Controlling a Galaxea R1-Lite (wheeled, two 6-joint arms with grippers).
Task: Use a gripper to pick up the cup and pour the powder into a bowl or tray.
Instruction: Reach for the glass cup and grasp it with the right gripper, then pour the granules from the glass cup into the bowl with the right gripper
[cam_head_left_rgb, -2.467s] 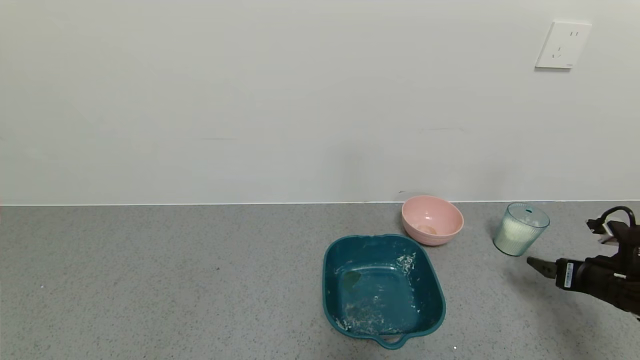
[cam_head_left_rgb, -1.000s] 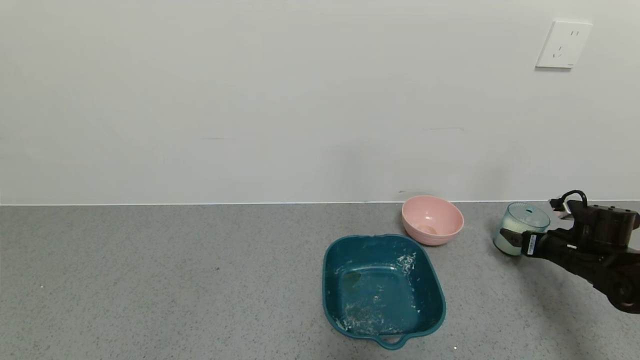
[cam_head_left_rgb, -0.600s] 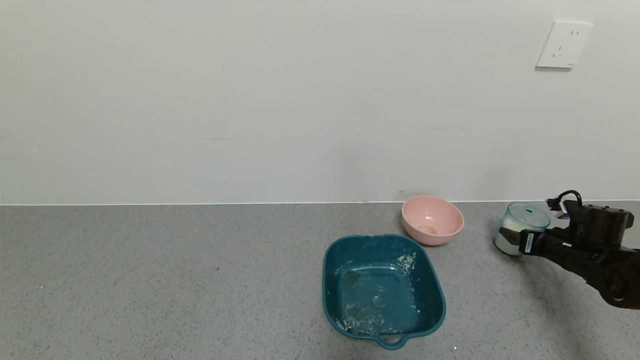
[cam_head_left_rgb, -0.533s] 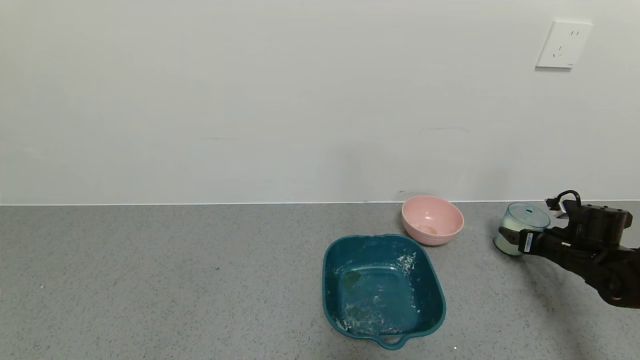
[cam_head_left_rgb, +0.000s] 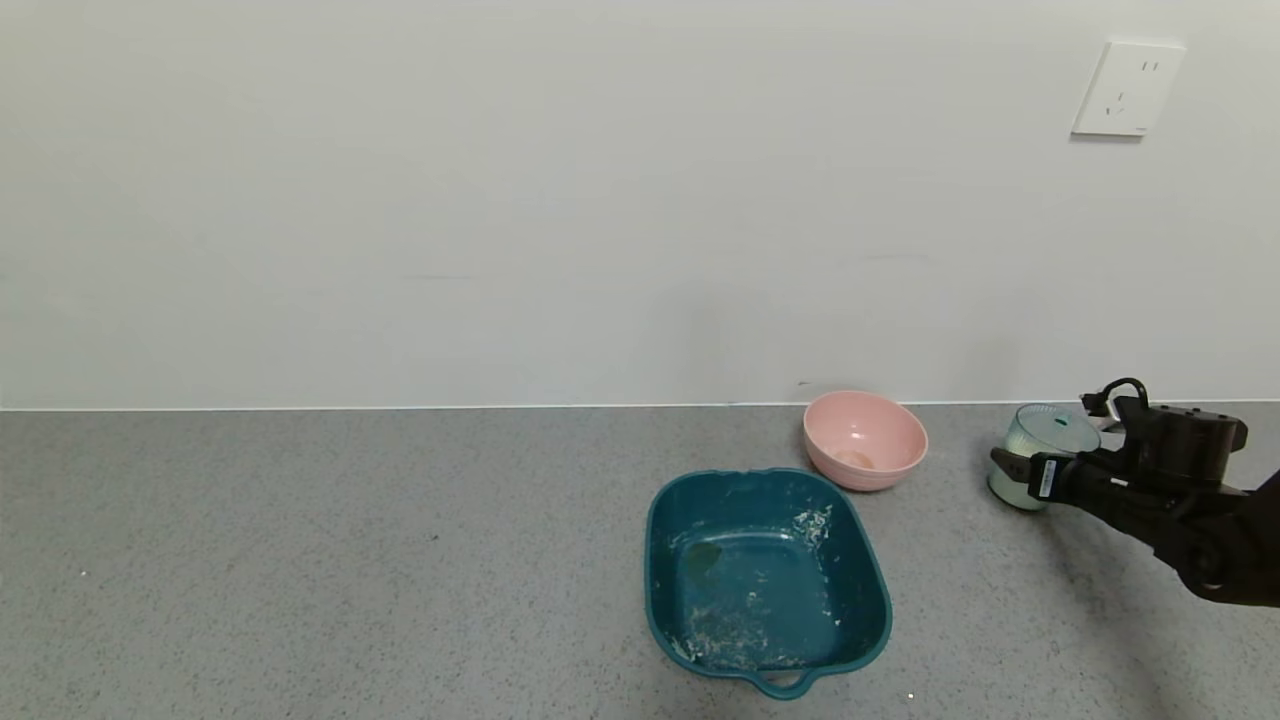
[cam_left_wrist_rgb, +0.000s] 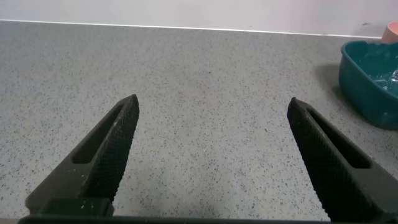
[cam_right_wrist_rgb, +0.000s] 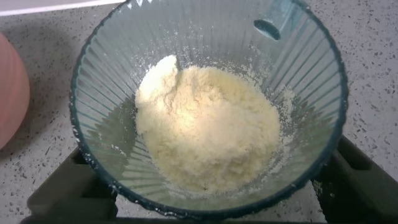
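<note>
The pale blue-green ribbed cup (cam_head_left_rgb: 1045, 440) stands on the grey counter at the far right, with a heap of cream powder (cam_right_wrist_rgb: 205, 130) in it. My right gripper (cam_head_left_rgb: 1012, 460) is open. Its two black fingers (cam_right_wrist_rgb: 62, 186) straddle the cup's lower sides, the near one lying across the cup's front in the head view. The cup (cam_right_wrist_rgb: 205, 37) fills the right wrist view. The dark teal tray (cam_head_left_rgb: 650, 545), smeared with powder, lies to the left and nearer me. My left gripper (cam_left_wrist_rgb: 212, 102) is open and empty over bare counter, out of the head view.
A pink bowl (cam_head_left_rgb: 865, 440) sits between the tray and the cup, near the back wall; its edge shows in the right wrist view (cam_right_wrist_rgb: 9, 93). The tray's corner (cam_left_wrist_rgb: 367, 81) shows in the left wrist view. A wall socket (cam_head_left_rgb: 1125, 90) is high on the right.
My right gripper has come in from the right front and slid its fingers around the cup, creeping a little farther left in the last half second. The cup stays on the counter.
</note>
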